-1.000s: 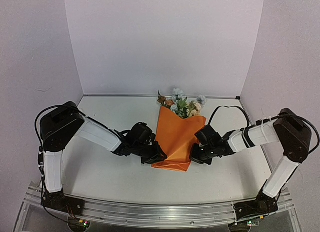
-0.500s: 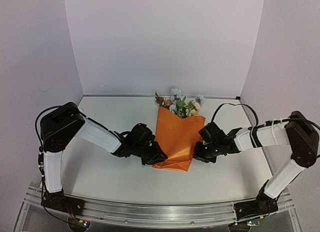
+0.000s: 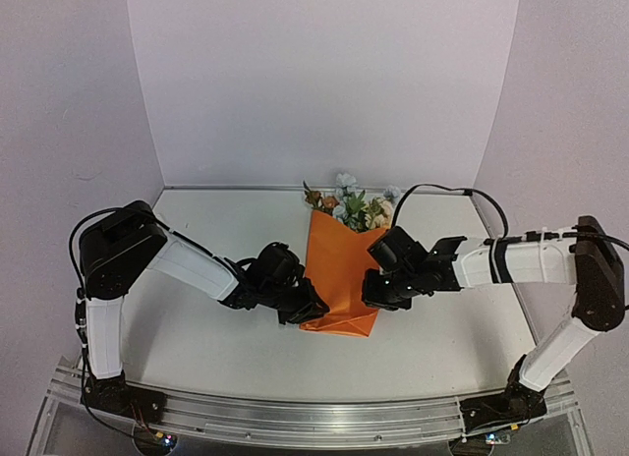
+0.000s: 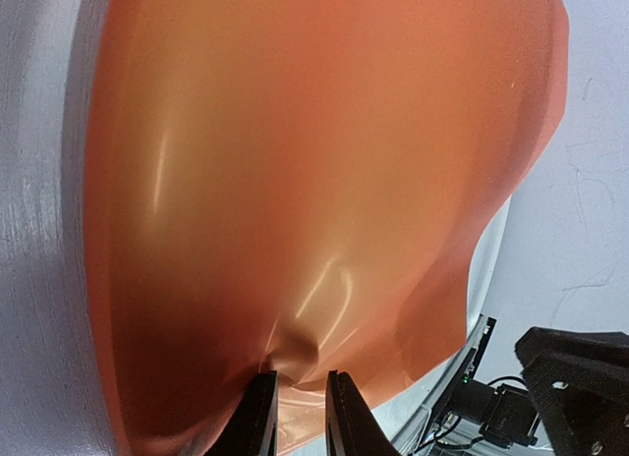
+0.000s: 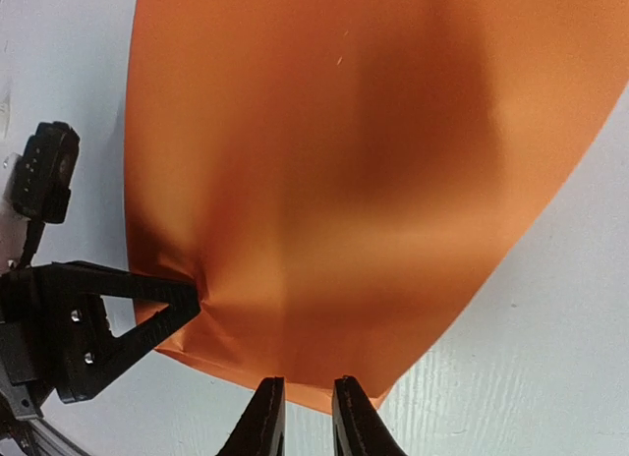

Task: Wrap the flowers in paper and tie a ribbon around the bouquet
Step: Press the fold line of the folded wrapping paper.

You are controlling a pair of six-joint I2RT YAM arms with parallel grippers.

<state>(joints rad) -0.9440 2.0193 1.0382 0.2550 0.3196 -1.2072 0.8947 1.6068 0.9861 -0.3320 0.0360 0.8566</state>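
Observation:
The paper point(image 3: 339, 269) lies mid-table, folded into an orange cone around the flowers point(image 3: 359, 208), whose orange, pale blue and cream blossoms stick out at its far end. My left gripper point(image 3: 307, 311) is shut on the paper's near left edge. In the left wrist view the paper point(image 4: 295, 161) puckers between its tips point(image 4: 300, 417). My right gripper point(image 3: 371, 297) is at the cone's right side. Its jaws point(image 5: 308, 417) stand slightly apart at the edge of the paper point(image 5: 373, 161), not pinching it. A left finger point(image 5: 128, 323) shows there on the paper. The ribbon is out of view.
The white table point(image 3: 216, 348) is boxed in by pale walls at the back and on both sides. An aluminium rail point(image 3: 314, 417) with both arm bases runs along the near edge. The right arm's black cable point(image 3: 442, 193) loops above its wrist.
My right arm has reached leftward onto the cone and its jaws have parted. The paper has kept its shape and width. The left arm has held still.

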